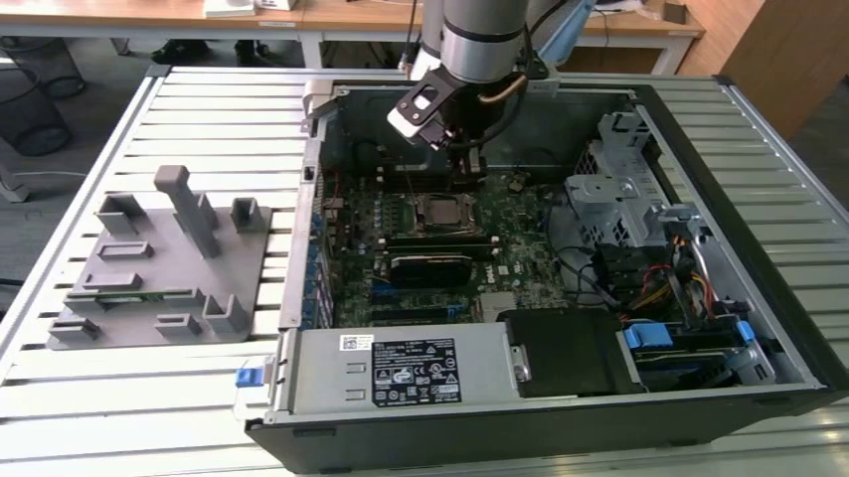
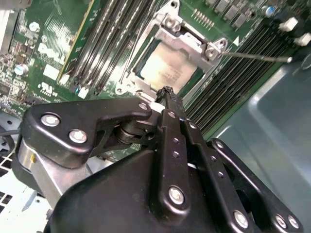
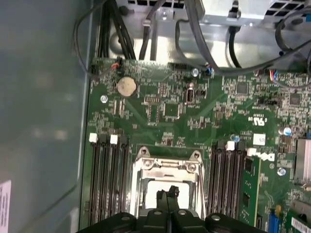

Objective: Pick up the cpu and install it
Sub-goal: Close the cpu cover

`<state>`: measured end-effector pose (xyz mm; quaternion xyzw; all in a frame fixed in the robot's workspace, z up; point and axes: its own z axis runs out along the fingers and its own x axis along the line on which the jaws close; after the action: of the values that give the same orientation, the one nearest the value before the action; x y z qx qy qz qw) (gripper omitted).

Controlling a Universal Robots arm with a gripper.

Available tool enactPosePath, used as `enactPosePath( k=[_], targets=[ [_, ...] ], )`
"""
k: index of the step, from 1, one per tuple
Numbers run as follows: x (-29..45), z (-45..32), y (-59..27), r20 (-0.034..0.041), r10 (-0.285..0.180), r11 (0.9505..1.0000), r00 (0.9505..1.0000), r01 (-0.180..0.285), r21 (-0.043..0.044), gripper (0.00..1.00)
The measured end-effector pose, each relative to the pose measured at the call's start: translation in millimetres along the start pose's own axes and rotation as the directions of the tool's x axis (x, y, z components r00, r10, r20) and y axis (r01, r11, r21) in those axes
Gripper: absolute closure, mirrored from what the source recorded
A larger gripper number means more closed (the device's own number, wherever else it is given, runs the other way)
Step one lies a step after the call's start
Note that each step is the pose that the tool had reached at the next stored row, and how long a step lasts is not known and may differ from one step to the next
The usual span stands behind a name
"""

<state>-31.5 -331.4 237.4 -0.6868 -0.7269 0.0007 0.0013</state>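
Currently I have the arm (image 1: 478, 40) reaching down into the open computer case (image 1: 757, 229), which lies on its side on the slatted white desk (image 1: 199, 99). The claw (image 2: 167, 92) hangs over the motherboard (image 3: 170, 111), right above the processor socket. Both wrist views show its two black fingers pressed together tip to tip, with no gap that I can make out and nothing between them.

The cpu (image 2: 165, 69) is not in my grip. It lies flat in the socket with its pale silvery top facing up, bordered by the metal socket frame (image 2: 192, 43). The fingertips sit just over one edge of the chip; whether they touch it I cannot tell.

Banks of black memory slots (image 3: 107, 179) run along both sides of the socket, and a round coin battery (image 3: 126, 86) sits farther out on the board.

From the exterior view, the grey tray (image 1: 146, 268) with its upright posts lies on the desk at the exterior view's left of the case, well apart from the claw. Inside the case, a metal box (image 1: 398, 368) with a printed label lies along the wall nearest that camera. A bundle of coloured cables (image 1: 650, 288) runs through the part of the case at the exterior view's right.
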Motion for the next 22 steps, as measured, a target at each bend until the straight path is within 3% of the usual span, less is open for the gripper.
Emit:
enactPosePath(
  k=[14, 22],
  targets=[
    [0.3, 5.3, -25.3, 0.0002, -0.004, 1.0000, 1.0000, 0.004, 0.0001, 0.89],
    [0.1, 15.9, -33.4, 0.0000, -0.004, 1.0000, 1.0000, 0.004, -0.0001, 0.89]
  ],
)
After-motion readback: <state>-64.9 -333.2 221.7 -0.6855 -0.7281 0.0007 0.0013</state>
